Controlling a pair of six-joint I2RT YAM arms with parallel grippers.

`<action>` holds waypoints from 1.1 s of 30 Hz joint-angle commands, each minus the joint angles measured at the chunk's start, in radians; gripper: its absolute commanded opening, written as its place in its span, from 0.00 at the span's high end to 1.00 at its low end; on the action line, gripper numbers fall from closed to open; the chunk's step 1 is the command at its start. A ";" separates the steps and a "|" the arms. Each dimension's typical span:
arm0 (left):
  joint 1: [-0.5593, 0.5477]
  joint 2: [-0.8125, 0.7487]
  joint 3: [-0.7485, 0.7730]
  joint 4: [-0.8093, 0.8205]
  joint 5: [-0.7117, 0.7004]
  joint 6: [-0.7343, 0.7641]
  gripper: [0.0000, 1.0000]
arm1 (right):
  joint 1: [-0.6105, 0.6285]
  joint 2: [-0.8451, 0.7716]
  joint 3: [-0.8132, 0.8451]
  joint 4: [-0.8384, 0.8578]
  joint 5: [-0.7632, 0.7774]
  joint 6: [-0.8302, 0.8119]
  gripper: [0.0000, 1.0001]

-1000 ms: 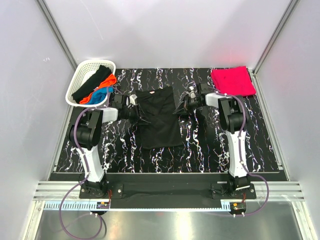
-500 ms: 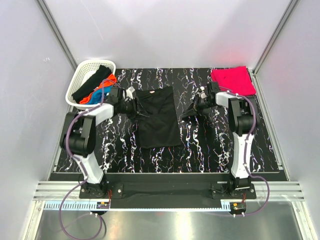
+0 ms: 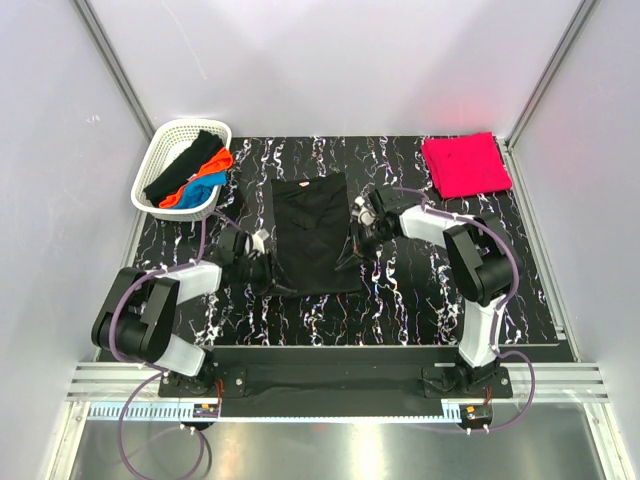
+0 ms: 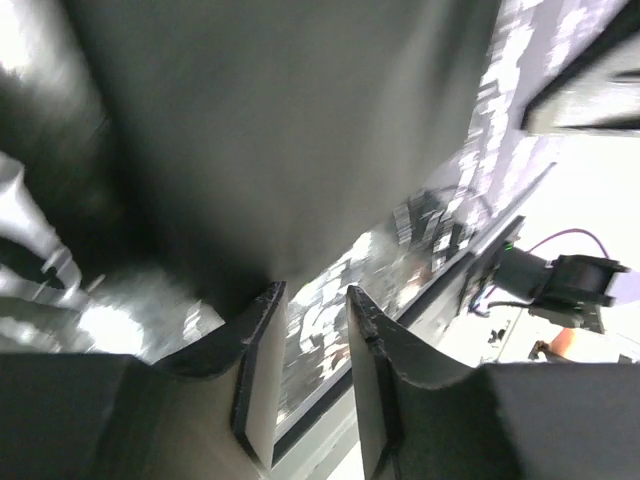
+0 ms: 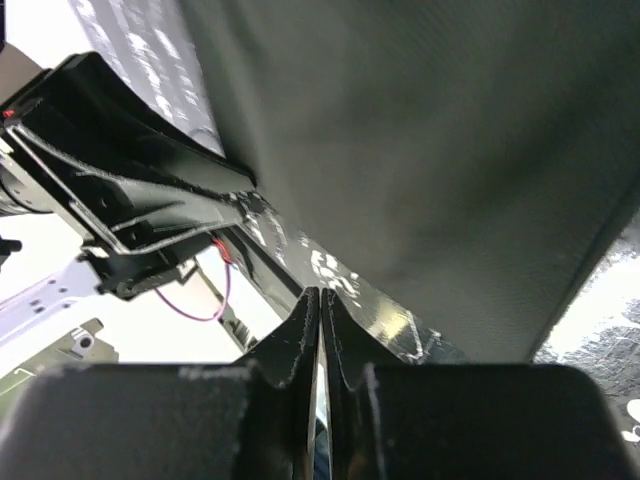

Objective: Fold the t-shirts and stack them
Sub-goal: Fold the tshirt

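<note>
while the black t-shirt (image 3: 312, 235) lies in the middle of the surface (image 3: 420, 290), i see my left pincer (image 4: 312, 300) spread a little at its near-left edge, nothing in the gap. right pincer (image 5: 320, 298) pressed together just beside the shirt's right edge, gripping nothing visible. pinkish-red t-shirt (image 3: 465, 164) sits folded, far right corner.

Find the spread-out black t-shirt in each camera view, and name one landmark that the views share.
Top external: the black t-shirt lies flat at the centre of the picture.
Left wrist: it fills the upper left, blurred.
Right wrist: it fills the upper right.
Shared landmark: the black-and-white marbled table top, which shows beside the shirt's edge in both wrist views.
</note>
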State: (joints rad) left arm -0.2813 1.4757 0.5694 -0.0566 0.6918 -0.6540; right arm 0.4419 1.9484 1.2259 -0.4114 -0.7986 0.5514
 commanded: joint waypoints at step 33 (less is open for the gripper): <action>0.017 0.032 -0.134 0.238 -0.092 -0.115 0.67 | 0.195 0.175 0.054 0.098 0.007 0.071 0.93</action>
State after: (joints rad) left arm -0.2668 1.4689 0.4301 0.1276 0.6426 -0.8059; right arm 0.6392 2.1227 1.2850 -0.3321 -0.7776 0.6483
